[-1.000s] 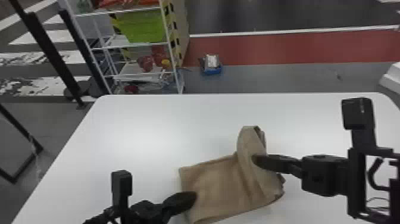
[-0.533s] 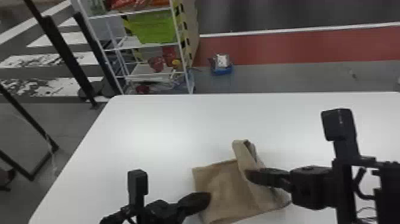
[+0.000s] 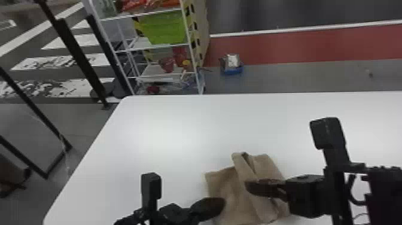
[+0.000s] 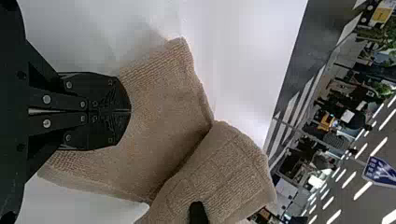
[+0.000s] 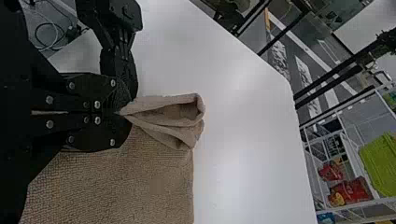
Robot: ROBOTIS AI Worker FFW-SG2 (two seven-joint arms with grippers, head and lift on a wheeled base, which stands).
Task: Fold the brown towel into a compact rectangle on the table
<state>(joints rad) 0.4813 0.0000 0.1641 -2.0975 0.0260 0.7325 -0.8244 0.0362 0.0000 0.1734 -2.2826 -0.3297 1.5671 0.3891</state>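
The brown towel lies on the white table, its right part raised in a loose fold. At that fold is my right gripper, and my left gripper is over the towel's left part. In the left wrist view, the left gripper has its fingers together above the flat towel, with no cloth visible between them. The right wrist view has the right gripper shut on a pinched edge of the towel, whose gathered layers form an open loop beyond the fingertips.
The white table extends behind and left of the towel. Beyond its far edge stand a shelf rack with a green bin and a small blue container on the floor. The two grippers are close together.
The right gripper has come left and nearer, closer to the left gripper, drawing the towel's fold along. More cloth shows right of the fold. The head view itself has shifted.
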